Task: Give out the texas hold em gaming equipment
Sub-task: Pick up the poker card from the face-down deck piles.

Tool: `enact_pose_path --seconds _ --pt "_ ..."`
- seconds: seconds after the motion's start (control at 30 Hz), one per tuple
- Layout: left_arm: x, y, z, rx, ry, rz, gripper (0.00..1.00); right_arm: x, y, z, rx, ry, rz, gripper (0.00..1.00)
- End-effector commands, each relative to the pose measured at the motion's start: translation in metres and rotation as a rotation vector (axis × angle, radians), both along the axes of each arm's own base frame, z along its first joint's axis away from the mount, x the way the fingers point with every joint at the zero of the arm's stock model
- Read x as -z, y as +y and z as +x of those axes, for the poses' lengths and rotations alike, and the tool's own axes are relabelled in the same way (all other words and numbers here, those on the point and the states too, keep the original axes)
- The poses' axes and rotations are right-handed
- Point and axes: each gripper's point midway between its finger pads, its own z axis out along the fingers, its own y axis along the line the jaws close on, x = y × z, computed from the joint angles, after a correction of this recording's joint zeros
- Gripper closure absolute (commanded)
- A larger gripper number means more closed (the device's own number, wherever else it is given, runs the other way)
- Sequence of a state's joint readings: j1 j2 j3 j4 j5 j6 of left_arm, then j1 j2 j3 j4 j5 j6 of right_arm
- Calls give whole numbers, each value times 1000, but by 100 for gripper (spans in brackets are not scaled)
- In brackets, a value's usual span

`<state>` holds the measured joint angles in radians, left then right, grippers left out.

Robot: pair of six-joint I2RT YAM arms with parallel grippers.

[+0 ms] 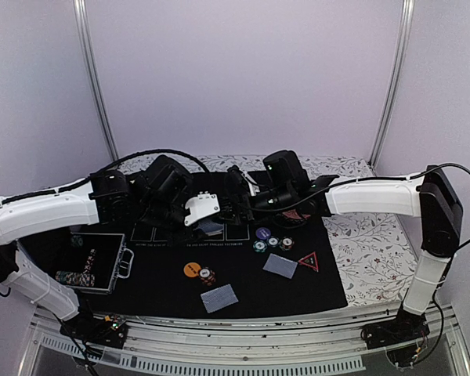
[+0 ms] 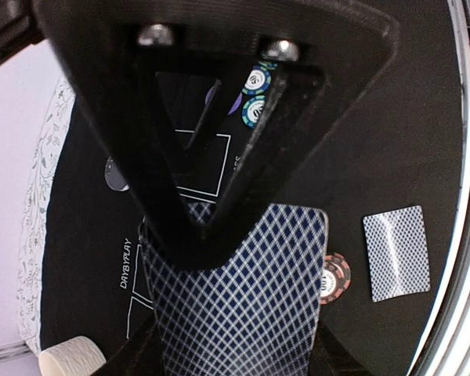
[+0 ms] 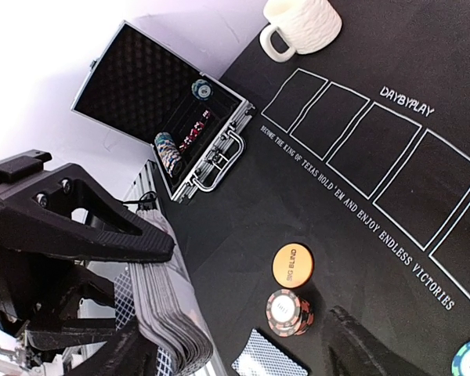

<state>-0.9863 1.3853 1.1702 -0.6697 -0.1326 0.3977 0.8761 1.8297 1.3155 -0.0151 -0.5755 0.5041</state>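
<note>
My left gripper (image 1: 206,210) (image 2: 207,235) is shut on a deck of blue-grey patterned playing cards (image 2: 251,305), held above the black mat (image 1: 313,290). My right gripper (image 1: 239,205) (image 3: 149,301) is open, close beside the left gripper. On the mat lie two face-down cards (image 1: 219,298) (image 1: 280,265), an orange "BIG BLIND" disc (image 1: 191,269) (image 3: 292,265), a red-striped chip stack (image 1: 207,276) (image 3: 288,311), a purple disc (image 1: 262,233), green-striped chips (image 1: 272,244) (image 2: 256,94), and the red-edged triangle marker (image 1: 309,261).
An open aluminium case (image 1: 94,266) (image 3: 164,117) with chips sits at the mat's left edge. A cream mug (image 3: 301,25) (image 2: 70,356) stands at the back. A red patterned bowl (image 1: 298,214) is partly hidden under my right arm. A floral cloth (image 1: 368,251) lies to the right.
</note>
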Motion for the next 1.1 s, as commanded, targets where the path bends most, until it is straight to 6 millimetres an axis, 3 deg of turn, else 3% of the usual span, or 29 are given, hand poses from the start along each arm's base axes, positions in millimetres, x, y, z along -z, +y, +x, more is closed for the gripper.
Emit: enact_pose_path --seconds 0.0,0.53,0.83,1.07 --pt "-20 -7 -1 20 -39 -53 51 -5 -6 -1 11 -29 -31 31" --pt "-17 -4 -1 15 -41 -42 51 -22 -16 -9 -6 -64 -30 66" --pt "-14 -2 -1 13 -43 -35 50 -35 -20 -11 -6 -90 -23 95" --pt "-12 -1 -1 6 -43 -27 50 -39 -30 -9 23 -101 -47 97"
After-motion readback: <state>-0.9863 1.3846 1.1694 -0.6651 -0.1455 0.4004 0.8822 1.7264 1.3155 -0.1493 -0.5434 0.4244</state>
